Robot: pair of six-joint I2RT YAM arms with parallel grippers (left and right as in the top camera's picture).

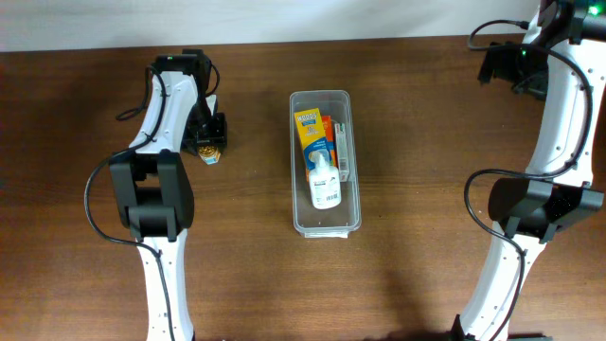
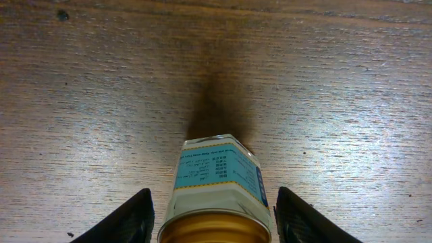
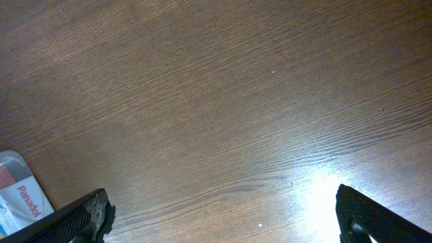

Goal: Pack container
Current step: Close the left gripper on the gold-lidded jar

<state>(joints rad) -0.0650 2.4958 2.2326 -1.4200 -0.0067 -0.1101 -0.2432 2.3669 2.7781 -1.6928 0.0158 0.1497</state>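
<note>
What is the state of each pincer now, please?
Left pincer: open, its fingers on either side of the gold-lidded tin.
Right pincer: open wide, holding nothing.

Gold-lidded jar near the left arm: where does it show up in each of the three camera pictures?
Overhead: gold-lidded jar left of centre, at the left hand, left of the clear container.
Left wrist: bottom centre, between the hand's two dark fingers.
Right wrist: not in it.
Shared landmark: the brown wooden table.
</note>
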